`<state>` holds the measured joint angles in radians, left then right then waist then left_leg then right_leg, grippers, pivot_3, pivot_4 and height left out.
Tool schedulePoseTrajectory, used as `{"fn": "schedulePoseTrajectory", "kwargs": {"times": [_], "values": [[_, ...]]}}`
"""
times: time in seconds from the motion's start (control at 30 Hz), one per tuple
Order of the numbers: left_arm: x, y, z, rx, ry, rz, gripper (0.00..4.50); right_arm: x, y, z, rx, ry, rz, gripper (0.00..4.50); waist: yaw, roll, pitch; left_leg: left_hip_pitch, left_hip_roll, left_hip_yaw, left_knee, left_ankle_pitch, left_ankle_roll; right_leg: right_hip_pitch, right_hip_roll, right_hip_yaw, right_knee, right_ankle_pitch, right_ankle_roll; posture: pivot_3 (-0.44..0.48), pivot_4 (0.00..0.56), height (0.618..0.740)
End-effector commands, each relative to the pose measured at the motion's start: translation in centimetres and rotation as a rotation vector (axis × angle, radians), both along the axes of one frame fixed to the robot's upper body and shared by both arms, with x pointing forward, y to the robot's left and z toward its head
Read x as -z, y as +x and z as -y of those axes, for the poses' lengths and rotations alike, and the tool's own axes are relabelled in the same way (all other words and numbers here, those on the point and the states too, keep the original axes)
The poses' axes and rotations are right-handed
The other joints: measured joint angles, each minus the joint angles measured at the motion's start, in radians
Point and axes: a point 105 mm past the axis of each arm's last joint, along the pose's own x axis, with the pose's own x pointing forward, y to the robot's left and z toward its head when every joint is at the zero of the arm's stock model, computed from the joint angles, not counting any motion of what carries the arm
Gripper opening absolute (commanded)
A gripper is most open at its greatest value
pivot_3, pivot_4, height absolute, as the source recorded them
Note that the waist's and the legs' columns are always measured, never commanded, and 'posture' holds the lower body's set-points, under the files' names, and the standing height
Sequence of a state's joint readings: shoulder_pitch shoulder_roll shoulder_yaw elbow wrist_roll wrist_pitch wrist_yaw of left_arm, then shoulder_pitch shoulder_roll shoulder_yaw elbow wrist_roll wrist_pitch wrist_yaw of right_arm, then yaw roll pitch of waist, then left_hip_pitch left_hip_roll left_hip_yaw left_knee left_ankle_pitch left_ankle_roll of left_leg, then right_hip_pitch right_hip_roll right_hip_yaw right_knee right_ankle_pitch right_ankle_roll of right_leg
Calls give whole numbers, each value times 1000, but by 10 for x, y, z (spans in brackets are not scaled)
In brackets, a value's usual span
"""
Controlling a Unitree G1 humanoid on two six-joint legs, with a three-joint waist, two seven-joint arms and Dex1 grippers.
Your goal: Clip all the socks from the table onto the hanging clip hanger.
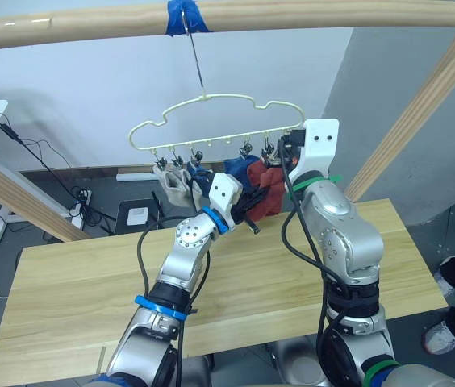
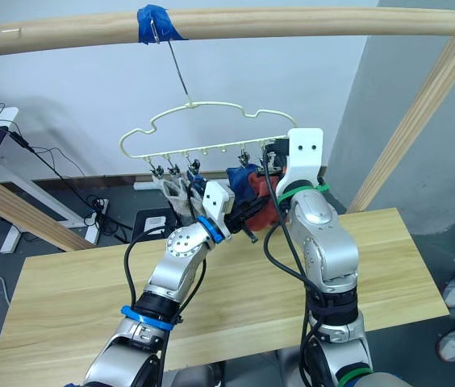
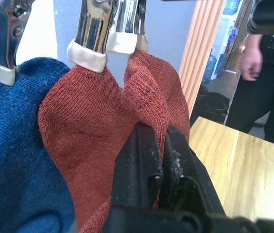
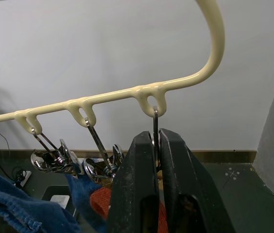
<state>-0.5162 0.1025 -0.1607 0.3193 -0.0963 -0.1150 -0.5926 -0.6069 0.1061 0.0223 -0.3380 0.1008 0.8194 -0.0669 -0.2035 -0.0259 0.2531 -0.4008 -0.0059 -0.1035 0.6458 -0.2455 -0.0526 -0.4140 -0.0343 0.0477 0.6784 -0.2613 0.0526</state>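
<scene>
The cream clip hanger [image 1: 211,109] hangs by its hook from the taped pole, above the table [image 1: 82,282]. Light grey socks [image 1: 171,184], blue socks [image 1: 240,169] and rust-red socks [image 1: 269,197] hang side by side from its clips. My left gripper [image 3: 163,145] is shut on a fold in the upper part of a rust-red sock [image 3: 93,131], which is held above by metal clips [image 3: 91,36]. Beside it hangs a blue sock [image 3: 10,145]. My right gripper [image 4: 155,145] is raised at the hanger's right end, shut on the thin metal clip [image 4: 155,124] hanging from the last loop.
A round wooden pole [image 1: 332,14] with blue tape [image 1: 183,16] spans overhead, with slanted poles on the left [image 1: 18,197] and right [image 1: 421,109]. A person [image 3: 268,53] stands past the table's right end. Cables and a power strip [image 1: 78,211] lie on the floor behind.
</scene>
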Motion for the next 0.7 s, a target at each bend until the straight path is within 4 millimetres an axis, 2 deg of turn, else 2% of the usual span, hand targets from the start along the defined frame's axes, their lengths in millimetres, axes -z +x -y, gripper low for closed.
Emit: {"fn": "schedulePoseTrajectory", "kwargs": {"times": [0.03, 0.33, 0.43, 0.57, 0.7], "values": [[-24, 1, 2, -8, -48, 77, 17, -10, -5, 3, 9, 12, 44, 0, 0, 0, 0, 0, 0, 0, 0, 0, 0, 0, 0, 0, 0, 0, 0, -310, 223, 740], [-29, 1, 2, -11, -69, 93, 17, -10, -5, 4, 18, 11, 49, 0, 0, 0, 0, 0, 0, 0, 0, 0, 0, 0, 0, 0, 0, 0, 0, -305, 223, 740], [-30, 2, 2, -17, -73, 93, 0, -13, -6, 5, 20, 21, 67, 854, 0, 0, 0, 0, 0, 0, 0, 0, 0, 0, 0, 0, 0, 0, 0, -305, 223, 740], [-33, 5, -1, -40, -84, 109, 0, -16, -8, 6, 14, 39, 74, 2403, 0, 0, 0, 0, 0, 0, 0, 0, 0, 0, 0, 0, 0, 0, 0, -306, 223, 740], [-28, 7, -7, -50, -68, 68, 1040, -20, -16, 5, -33, 32, 90, 3788, 0, 0, 0, 0, 0, 0, 0, 0, 0, 0, 0, 0, 0, 0, 0, -305, 222, 740]]}}
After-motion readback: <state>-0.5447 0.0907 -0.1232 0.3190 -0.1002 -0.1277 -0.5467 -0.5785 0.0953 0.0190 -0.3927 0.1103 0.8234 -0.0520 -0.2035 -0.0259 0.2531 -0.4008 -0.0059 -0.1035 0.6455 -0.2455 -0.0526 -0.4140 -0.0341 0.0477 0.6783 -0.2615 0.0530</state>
